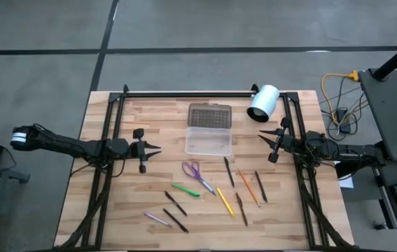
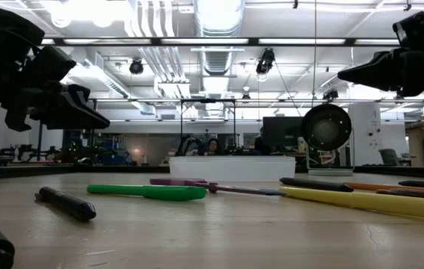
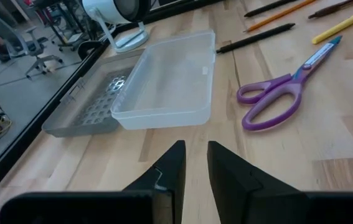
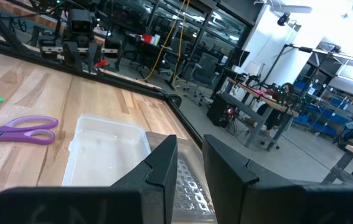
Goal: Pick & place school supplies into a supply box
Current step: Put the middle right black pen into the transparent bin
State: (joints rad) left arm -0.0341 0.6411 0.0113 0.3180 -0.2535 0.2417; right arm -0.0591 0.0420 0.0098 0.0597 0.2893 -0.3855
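Observation:
The supply box (image 1: 209,141) is a clear tray on the table's middle, its dotted grey lid (image 1: 209,115) folded open flat on the far side; it also shows in the left wrist view as the box (image 3: 167,81). The school supplies lie flat nearer the front: purple scissors (image 1: 192,171), a green pen (image 1: 185,190), a yellow pen (image 1: 224,201), an orange pencil (image 1: 248,187) and black pens (image 1: 175,203). My left gripper (image 1: 157,148) hovers left of the box, my right gripper (image 1: 261,136) to its right. Both are narrowly open with nothing between the fingers.
A white desk lamp stands at the far right, close to the box's lid. Black frame rails (image 1: 184,94) run along the table's far edge and down both sides. Bare wood lies between my left gripper and the box.

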